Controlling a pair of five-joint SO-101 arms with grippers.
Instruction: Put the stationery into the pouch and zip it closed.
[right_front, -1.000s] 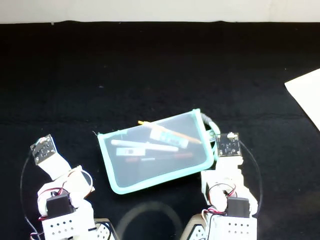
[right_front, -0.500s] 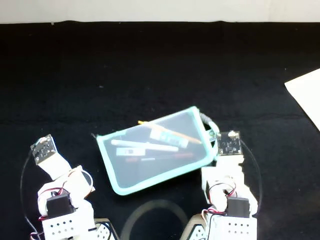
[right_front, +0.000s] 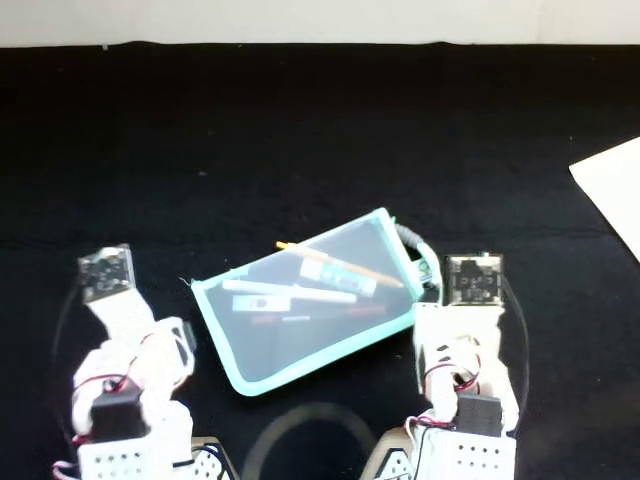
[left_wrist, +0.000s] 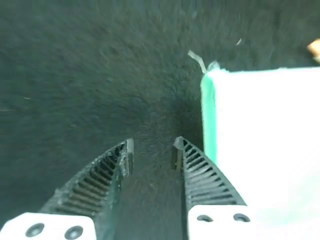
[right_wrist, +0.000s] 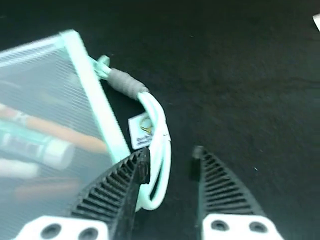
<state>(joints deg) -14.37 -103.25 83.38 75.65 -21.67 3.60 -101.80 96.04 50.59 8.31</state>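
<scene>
The left arm (right_front: 130, 345) is folded low at the near edge of the desk (right_front: 300, 130), with its wrist just beside the left end of the pouch (right_front: 310, 330). The left claw (left_wrist: 152, 152) is released: its jaws stand apart over the bare black desk cover with nothing between them, and the pouch's teal border runs close beside one finger. The right arm (right_front: 465, 345) is folded the same way at the pouch's right end. The right claw (right_wrist: 170, 157) is also released, and the looped end of the pale green wrist strap (right_wrist: 161, 135) lies against one finger, partly inside the gap, ungripped. The translucent pouch lies flat and askew between the two arms. It holds an orange pencil (right_front: 345, 264), a green-and-white labelled tube (right_front: 335, 274) and white pens (right_front: 290, 291). The pencil tip shows just past the far border. A small white tag (right_wrist: 140, 131) by the strap carries print too small to make out, as does the tube label. A white sheet (right_front: 612, 190) lies well apart at the right.
</scene>
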